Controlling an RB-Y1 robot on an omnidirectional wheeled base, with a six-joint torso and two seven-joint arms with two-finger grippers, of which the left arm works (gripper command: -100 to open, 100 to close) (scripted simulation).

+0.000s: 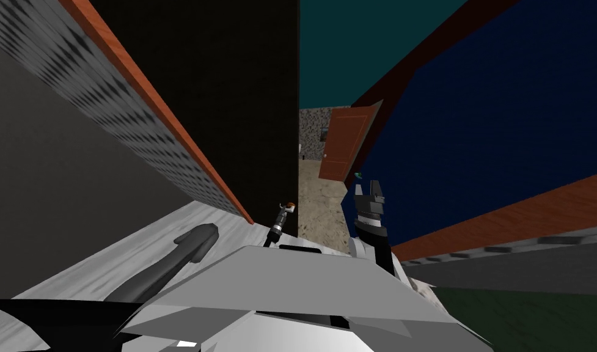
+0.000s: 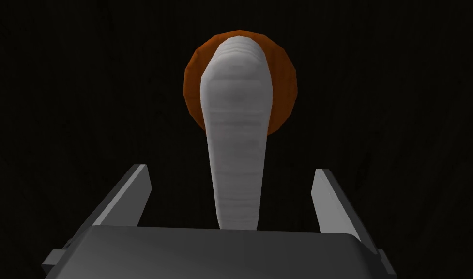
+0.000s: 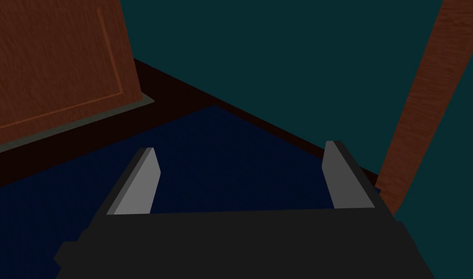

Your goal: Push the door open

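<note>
Dark door (image 2: pixel 85 97); left claw (image 2: pixel 230 169) spread astride its white lever handle (image 2: pixel 236 145).

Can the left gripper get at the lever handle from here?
Probably yes: the left gripper is open, its fingers straddling the grey lever handle on the dark door, with nothing between.

The lever handle (image 2: pixel 236 121) sits on the door (image 1: pixel 230 91), between the fingers of my left gripper (image 2: pixel 230 168), with my right gripper (image 1: pixel 367 186) right of the door.
</note>
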